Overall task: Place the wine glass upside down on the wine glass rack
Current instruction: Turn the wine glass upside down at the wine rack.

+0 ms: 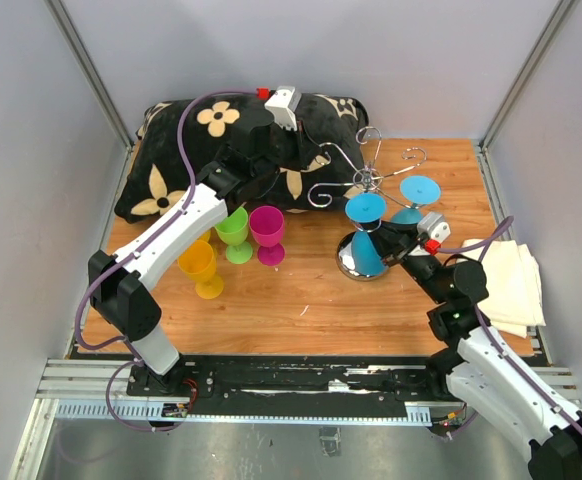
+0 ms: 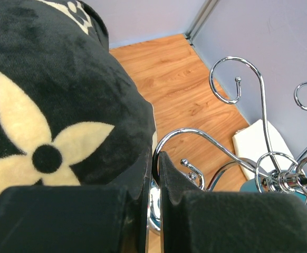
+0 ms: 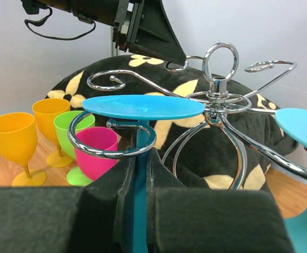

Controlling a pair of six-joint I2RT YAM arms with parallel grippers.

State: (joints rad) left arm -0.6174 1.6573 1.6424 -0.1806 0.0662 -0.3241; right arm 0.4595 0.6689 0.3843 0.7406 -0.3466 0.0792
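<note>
Pinching blue wine glass point(image 3: 143, 107) stem: right tool point(image 3: 139, 174) | left tool point(image 2: 154, 163) nipping chrome rack point(image 3: 218, 84) curl

Pale grey walls point(image 1: 301, 50) box in a wood-grain bench point(image 1: 311, 300); slim metal posts point(image 1: 89, 68) climb the corners, and what looks like an aluminium rail point(image 1: 271, 385) fronts it.

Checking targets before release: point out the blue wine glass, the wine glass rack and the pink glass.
blue wine glass point(image 3: 143, 107): right wrist view, flat foot.
wine glass rack point(image 3: 217, 87): right wrist view, central stem.
pink glass point(image 3: 93, 166): right wrist view, bowl wall.
</note>
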